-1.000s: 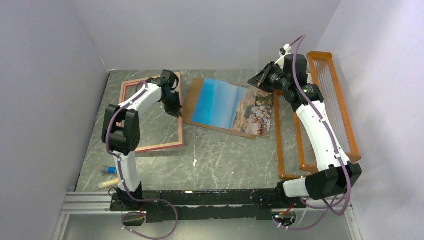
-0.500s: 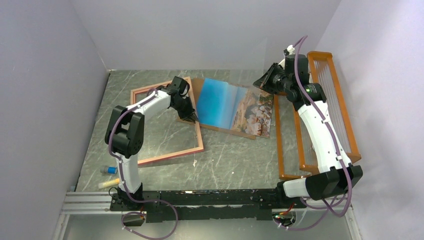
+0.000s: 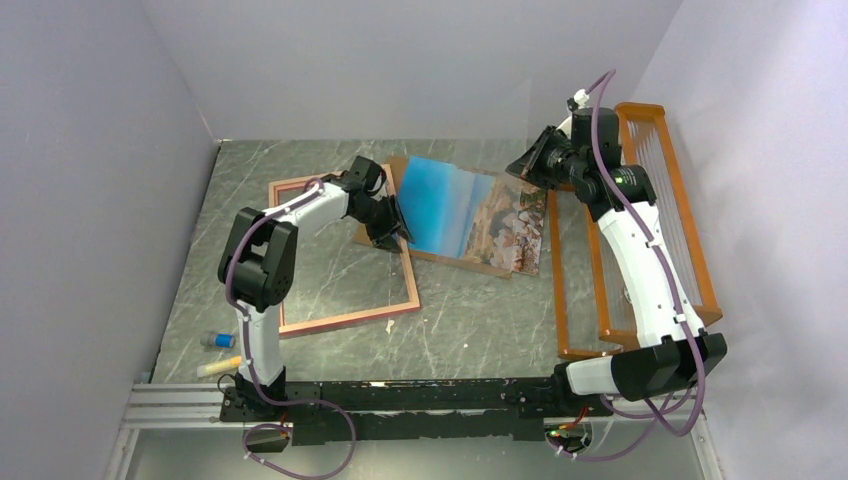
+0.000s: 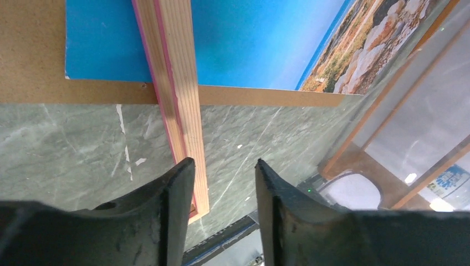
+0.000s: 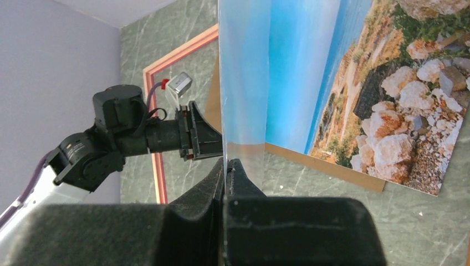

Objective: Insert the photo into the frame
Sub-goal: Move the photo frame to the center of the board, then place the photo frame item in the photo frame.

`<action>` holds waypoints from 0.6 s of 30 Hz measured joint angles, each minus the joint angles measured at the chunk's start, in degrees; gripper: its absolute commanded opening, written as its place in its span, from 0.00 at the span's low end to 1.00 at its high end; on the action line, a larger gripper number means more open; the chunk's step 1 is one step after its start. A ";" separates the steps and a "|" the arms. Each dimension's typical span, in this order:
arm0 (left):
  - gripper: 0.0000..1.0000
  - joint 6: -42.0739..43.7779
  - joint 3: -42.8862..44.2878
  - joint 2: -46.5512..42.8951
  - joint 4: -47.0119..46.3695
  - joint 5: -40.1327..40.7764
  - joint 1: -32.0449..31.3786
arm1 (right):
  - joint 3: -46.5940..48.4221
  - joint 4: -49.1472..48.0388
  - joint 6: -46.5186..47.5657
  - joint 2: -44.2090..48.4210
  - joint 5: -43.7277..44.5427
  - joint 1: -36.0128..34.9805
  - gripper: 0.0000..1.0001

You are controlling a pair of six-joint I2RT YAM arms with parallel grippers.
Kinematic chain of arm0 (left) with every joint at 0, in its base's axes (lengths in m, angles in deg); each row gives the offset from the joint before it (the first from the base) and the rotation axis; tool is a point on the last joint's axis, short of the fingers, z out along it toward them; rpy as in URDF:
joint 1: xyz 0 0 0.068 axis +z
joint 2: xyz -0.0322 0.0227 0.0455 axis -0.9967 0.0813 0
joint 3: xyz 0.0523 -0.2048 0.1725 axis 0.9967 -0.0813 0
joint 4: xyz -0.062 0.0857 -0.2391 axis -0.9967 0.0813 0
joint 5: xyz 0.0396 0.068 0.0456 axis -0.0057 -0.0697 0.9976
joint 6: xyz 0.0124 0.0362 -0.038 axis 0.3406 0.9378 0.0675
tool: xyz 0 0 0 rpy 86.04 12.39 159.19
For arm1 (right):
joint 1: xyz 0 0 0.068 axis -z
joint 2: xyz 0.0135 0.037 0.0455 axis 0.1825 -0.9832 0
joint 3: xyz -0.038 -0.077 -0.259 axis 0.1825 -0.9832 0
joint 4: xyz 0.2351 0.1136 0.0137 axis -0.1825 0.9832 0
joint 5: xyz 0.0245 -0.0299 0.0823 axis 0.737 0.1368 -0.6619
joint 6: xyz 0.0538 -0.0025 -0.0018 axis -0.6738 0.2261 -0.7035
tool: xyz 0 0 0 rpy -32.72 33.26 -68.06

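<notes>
The left gripper (image 3: 390, 232) had let go. A second before, its jaws were clamped on the right rail of the frame (image 3: 345, 318); now they stood apart in the left wrist view (image 4: 221, 166). The pale wood rail (image 4: 177, 83) with its pink edge ran straight out ahead of them, just inside one finger and leaving the rest of the gap bare.

Over that second the frame had been dragged toward the photo (image 3: 460, 205). Its rail, formerly beside the backing board (image 3: 450, 258), now lay across the board's edge and over the sky end of the photo (image 4: 249, 39), beyond the left fingertips. The rest of the frame rested flat on the table (image 3: 480, 320).

The right gripper (image 3: 530, 165) had barely moved, at the photo's far rocky corner. Its jaws (image 5: 226, 166) stayed pressed together on a thin clear sheet (image 5: 244, 83) standing edge-on ahead of them, with the photo (image 5: 332, 72) lying flat on the board beyond.
</notes>
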 measured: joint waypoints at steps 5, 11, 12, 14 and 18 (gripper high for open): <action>0.77 1.90 0.52 -0.48 0.44 -0.04 1.16 | 2.05 -0.11 0.07 0.00 -2.56 0.00 0.00; 0.91 5.66 0.55 -6.51 3.41 3.08 8.98 | 2.23 -2.51 -1.77 -0.04 -7.10 -1.20 0.00; 0.91 6.40 0.55 -7.93 3.89 3.85 11.32 | 2.12 -3.48 -2.38 -0.07 -7.58 -1.92 0.00; 0.88 7.67 0.50 -10.58 4.44 5.35 16.46 | 1.79 -5.86 -3.67 -0.31 -8.44 -4.26 0.00; 0.85 10.32 -0.70 -14.67 4.90 9.16 28.00 | 1.68 -11.39 -7.13 -2.82 -8.96 -11.02 0.00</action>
